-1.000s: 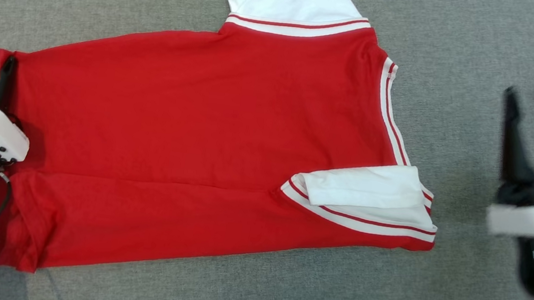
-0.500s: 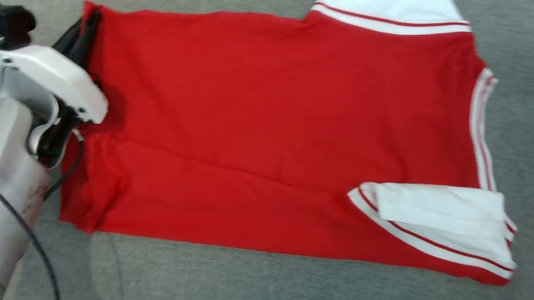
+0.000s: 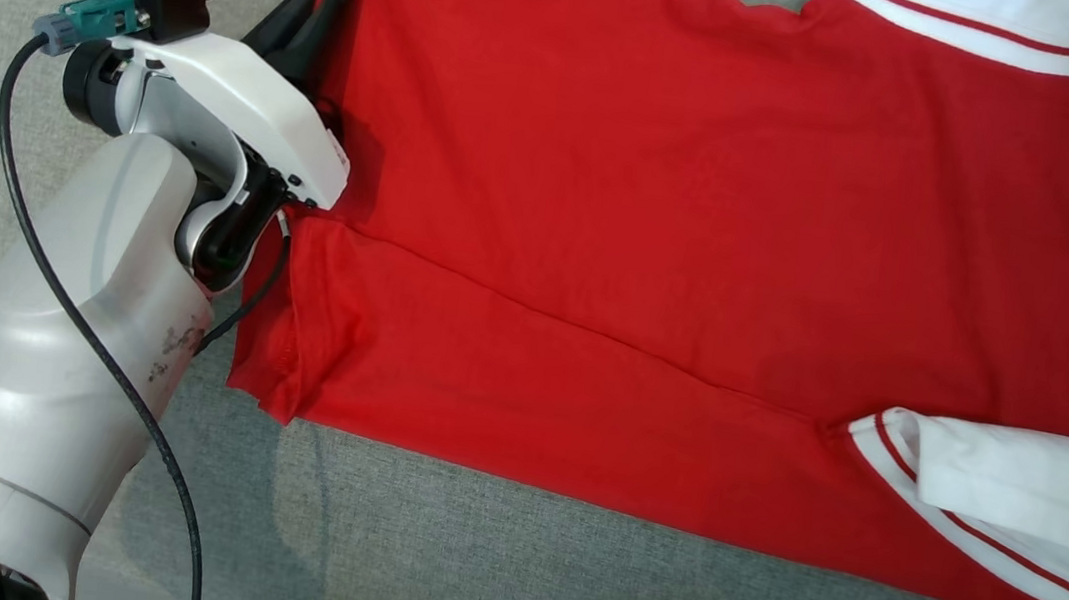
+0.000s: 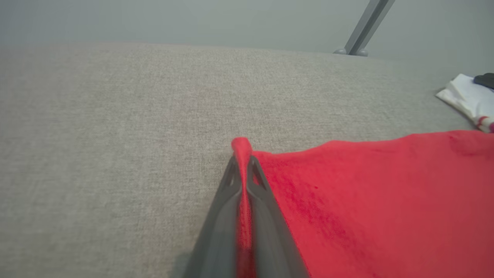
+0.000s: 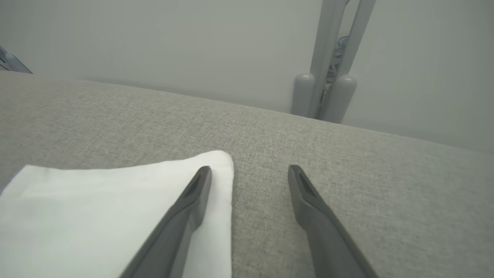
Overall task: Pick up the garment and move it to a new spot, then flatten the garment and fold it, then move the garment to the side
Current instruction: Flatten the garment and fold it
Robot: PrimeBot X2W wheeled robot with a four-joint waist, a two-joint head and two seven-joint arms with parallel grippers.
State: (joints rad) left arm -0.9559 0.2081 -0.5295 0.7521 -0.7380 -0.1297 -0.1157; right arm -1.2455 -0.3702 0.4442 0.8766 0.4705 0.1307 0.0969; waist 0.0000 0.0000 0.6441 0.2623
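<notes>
Seemingly a lab or test room: a grey fabric-covered surface (image 3: 562, 585), plain wall (image 5: 154, 38), metal stand legs (image 5: 303, 94).

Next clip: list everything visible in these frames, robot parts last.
garment: one, red with white sleeves and red-and-white striped trim, spread on the surface.
near sleeve: one, white, folded onto the garment's near right part.
far sleeve: one, white, lying flat on the surface.
surface: one, grey woven fabric, under the garment.
metal posts: a pair, grey, beyond the surface's far edge.
left gripper: one, dark fingers, shut on the garment's far left corner.
right gripper: one, dark fingers, open at the far sleeve's corner.
left arm: one, pale grey with a black cable, lower left of the head view.
</notes>
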